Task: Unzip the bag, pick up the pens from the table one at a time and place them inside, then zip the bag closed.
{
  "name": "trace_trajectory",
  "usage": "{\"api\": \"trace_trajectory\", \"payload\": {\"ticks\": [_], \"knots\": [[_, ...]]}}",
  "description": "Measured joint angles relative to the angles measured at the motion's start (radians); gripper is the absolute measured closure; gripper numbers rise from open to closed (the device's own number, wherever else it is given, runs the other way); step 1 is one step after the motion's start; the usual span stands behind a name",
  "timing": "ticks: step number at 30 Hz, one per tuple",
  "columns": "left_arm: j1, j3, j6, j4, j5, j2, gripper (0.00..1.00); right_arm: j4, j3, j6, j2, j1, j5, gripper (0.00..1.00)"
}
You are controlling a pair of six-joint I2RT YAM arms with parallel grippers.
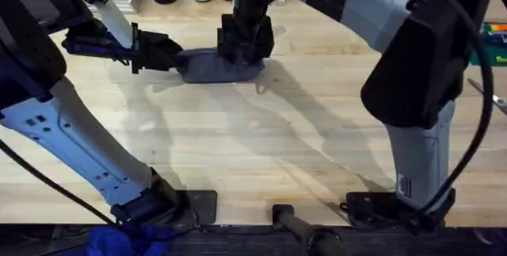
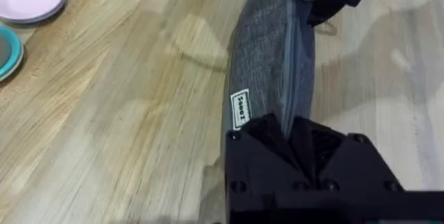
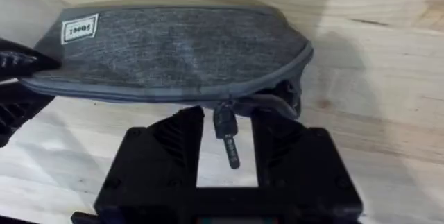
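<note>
bag [image 1: 220, 66] long axis 9–3 o'clock above table [image 1: 261, 153] | left fingers [image 2: 298, 137] clamp its 9 o'clock end | right fingers [image 3: 227, 137] narrow, straddling zip pull [image 3: 227, 137] at 3 o'clock end, unclosed

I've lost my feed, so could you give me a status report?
Left gripper clamps bag end. Right gripper open around zipper pull. Nothing obstructing.

Bag [image 3: 173, 47] label [image 3: 79, 28], perhaps "SOOOT".
</note>
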State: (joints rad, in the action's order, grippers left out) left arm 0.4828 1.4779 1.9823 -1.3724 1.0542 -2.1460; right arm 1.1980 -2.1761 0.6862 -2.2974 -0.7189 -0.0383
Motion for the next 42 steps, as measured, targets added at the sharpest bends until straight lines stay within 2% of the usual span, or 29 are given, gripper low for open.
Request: {"api": "trace_trajectory", "payload": {"ticks": [2, 5, 8, 22, 42], "knots": [[0.000, 0.000, 0.000, 0.000, 0.000, 0.000, 0.959, 0.002, 0.000, 0.000, 0.000, 0.000, 0.000, 0.648], [0.000, 0.000, 0.000, 0.000, 0.000, 0.000, 0.959, 0.004, 0.000, 0.002, 0.000, 0.000, 0.000, 0.835], [0.000, 0.000, 0.000, 0.000, 0.000, 0.000, 0.959, 0.002, 0.000, 0.002, 0.000, 0.000, -0.007, 0.956], [0.000, 0.000, 0.000, 0.000, 0.000, 0.000, 0.959, 0.000, 0.000, 0.002, 0.000, -0.001, -0.010, 0.969], [0.000, 0.000, 0.000, 0.000, 0.000, 0.000, 0.959, 0.089, -0.047, -0.050, 0.037, -0.003, 0.097, 0.969]]}}
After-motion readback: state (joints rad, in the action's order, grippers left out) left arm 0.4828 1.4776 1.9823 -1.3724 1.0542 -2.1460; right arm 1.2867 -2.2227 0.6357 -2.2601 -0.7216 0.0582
